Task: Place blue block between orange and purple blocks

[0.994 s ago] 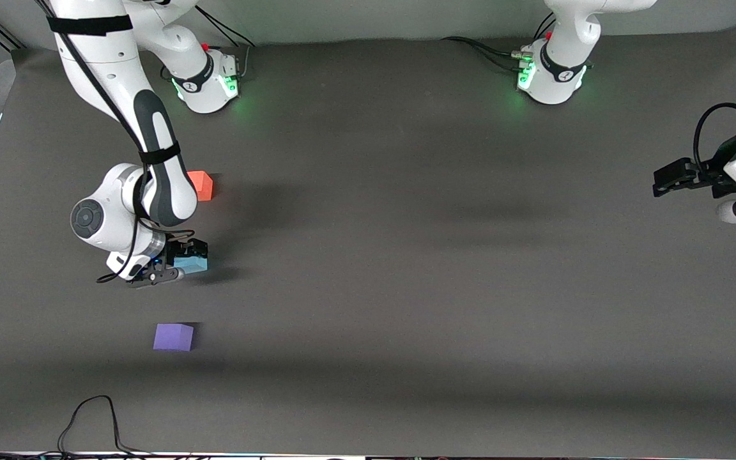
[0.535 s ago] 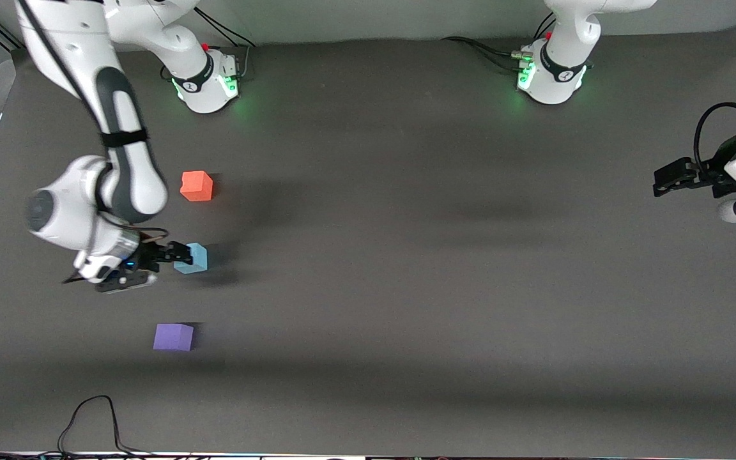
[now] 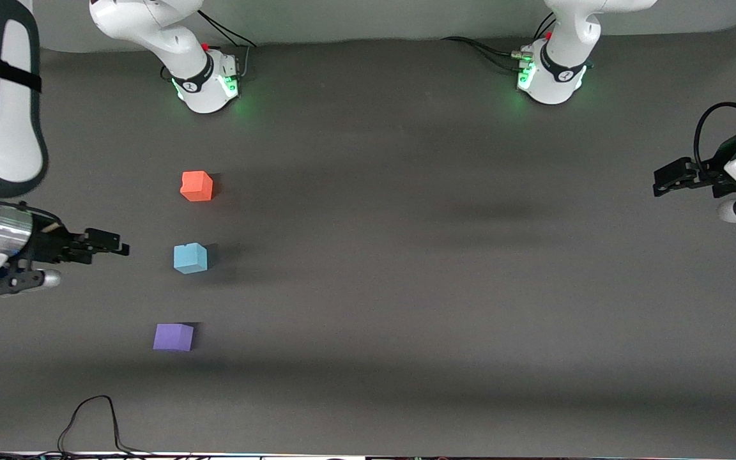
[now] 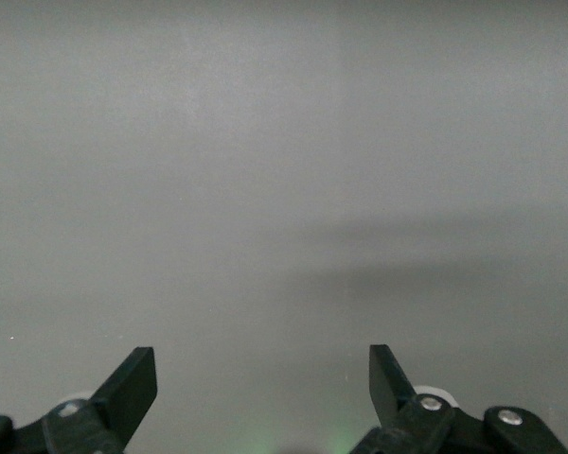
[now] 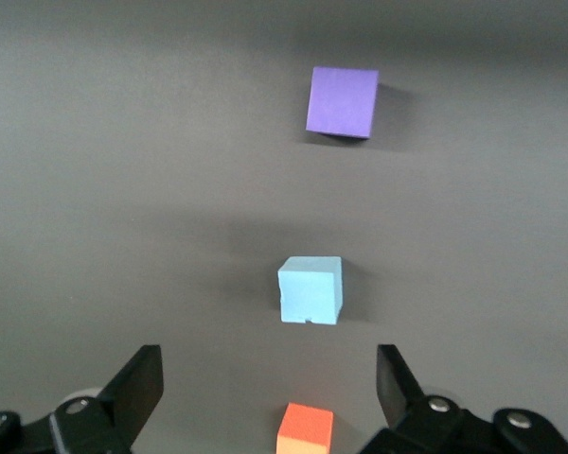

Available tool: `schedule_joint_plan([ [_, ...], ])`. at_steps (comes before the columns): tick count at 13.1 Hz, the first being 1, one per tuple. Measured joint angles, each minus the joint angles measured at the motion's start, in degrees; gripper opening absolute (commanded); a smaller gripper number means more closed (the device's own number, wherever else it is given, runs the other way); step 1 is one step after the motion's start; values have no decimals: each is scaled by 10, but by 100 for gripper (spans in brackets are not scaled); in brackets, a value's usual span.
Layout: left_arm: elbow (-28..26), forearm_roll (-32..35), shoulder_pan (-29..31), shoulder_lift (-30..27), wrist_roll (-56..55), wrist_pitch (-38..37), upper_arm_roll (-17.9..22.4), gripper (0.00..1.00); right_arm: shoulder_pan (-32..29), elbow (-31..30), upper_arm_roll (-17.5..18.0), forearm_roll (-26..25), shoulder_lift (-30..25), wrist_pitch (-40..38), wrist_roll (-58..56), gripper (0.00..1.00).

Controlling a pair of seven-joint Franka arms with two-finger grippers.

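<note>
The blue block [image 3: 190, 258] rests on the dark table, in line between the orange block [image 3: 197, 186] and the purple block [image 3: 173, 337]. My right gripper [image 3: 112, 243] is open and empty, up in the air toward the right arm's end of the table, apart from the blue block. The right wrist view shows the purple block [image 5: 342, 102], the blue block [image 5: 310, 290] and the orange block [image 5: 306, 430] in a row past my open right gripper [image 5: 265, 378]. My left gripper [image 3: 659, 182] waits open and empty at the left arm's end; its wrist view [image 4: 263, 374] shows only bare surface.
The right arm's base [image 3: 208, 83] and the left arm's base [image 3: 550, 76] stand along the table's edge farthest from the front camera. A black cable [image 3: 93, 415] loops onto the table at the edge nearest the camera.
My right gripper let go of the blue block and drew back toward the right arm's end of the table. The blue block stays put. The left arm has not moved.
</note>
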Motion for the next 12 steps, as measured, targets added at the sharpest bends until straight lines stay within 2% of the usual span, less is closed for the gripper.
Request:
schedule_joint_plan([
  [3,0,0,0,0,0,0,0,100,-121,5,161,-70,-80,-32,78,100],
  [4,0,0,0,0,0,0,1,100,-142,4,195,-84,-110,-44,93,100],
  [5,0,0,0,0,0,0,1,100,-149,2,212,-93,-137,-54,102,100],
  [8,0,0,0,-1,0,0,2,100,-151,-29,225,-128,-201,-68,114,100],
  [12,1,0,0,-1,0,1,1,100,-158,-87,238,-158,-240,-66,123,100],
])
